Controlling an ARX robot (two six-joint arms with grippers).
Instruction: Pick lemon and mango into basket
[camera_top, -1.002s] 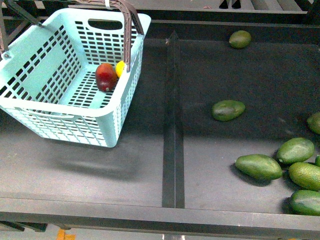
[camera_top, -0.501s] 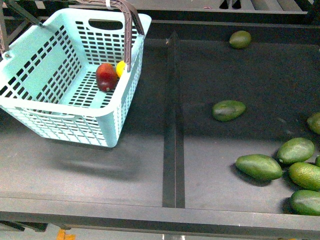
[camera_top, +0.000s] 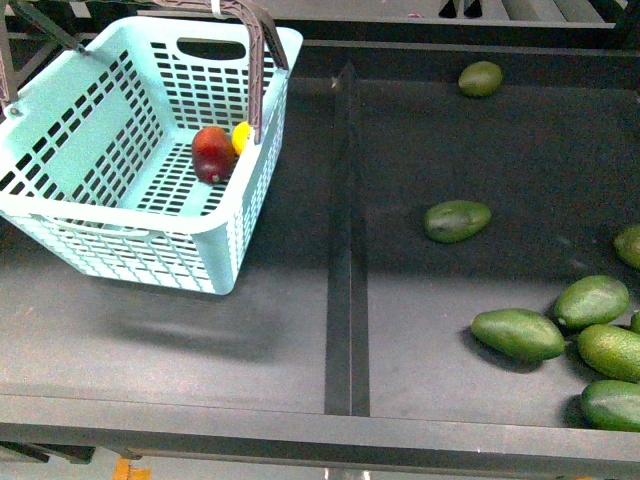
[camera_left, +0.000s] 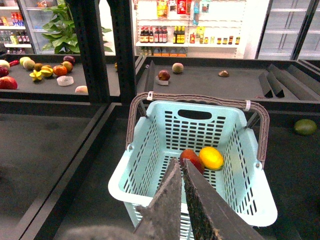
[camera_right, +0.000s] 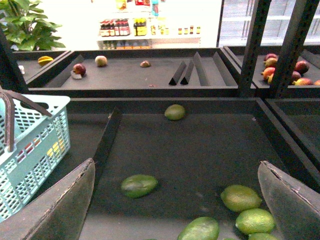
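Observation:
The turquoise basket (camera_top: 110, 215) stands at the far left of the dark shelf, tilted, with its brown handles (camera_top: 258, 60) up. The dark red mango (camera_top: 212, 153) and the yellow lemon (camera_top: 241, 136) lie side by side on its bottom, near the right wall. In the left wrist view the basket (camera_left: 150, 150), mango (camera_left: 192, 159) and lemon (camera_left: 211, 157) show beyond my left gripper (camera_left: 180, 165), which is shut and empty, above the basket's near rim. My right gripper (camera_right: 175, 200) is open and empty over the avocado side. Neither arm shows in the front view.
A raised divider (camera_top: 345, 240) splits the shelf. Several green avocados lie to its right: one in the middle (camera_top: 457, 220), one at the back (camera_top: 481, 78), a cluster at the right edge (camera_top: 590, 340). Dark posts (camera_left: 102, 45) stand behind the basket.

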